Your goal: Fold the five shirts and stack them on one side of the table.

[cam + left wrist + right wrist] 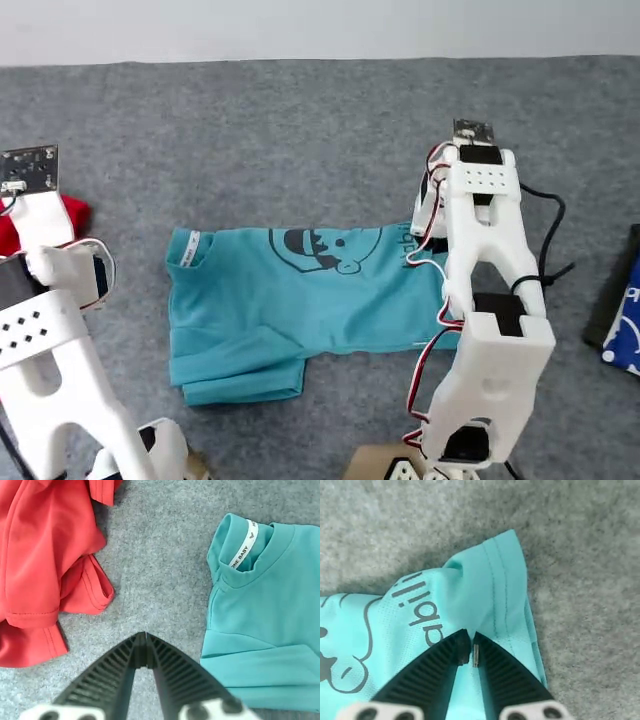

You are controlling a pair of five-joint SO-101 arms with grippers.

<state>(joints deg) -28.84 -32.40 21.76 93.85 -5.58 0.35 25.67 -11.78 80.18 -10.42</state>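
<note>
The teal shirt (290, 300) lies mid-table with its collar to the left and its near-left part doubled over. It looks like thin knit: light, limp and likely to bunch on the grey table (300, 120) — best taken by a hem or corner, where stitching gives some body. The right claw (471, 647) sits at the far-right hem, jaws all but closed on a pucker of cloth. The left claw (145, 647) is closed on nothing — over bare table between the collar and a red shirt (40, 555).
</note>
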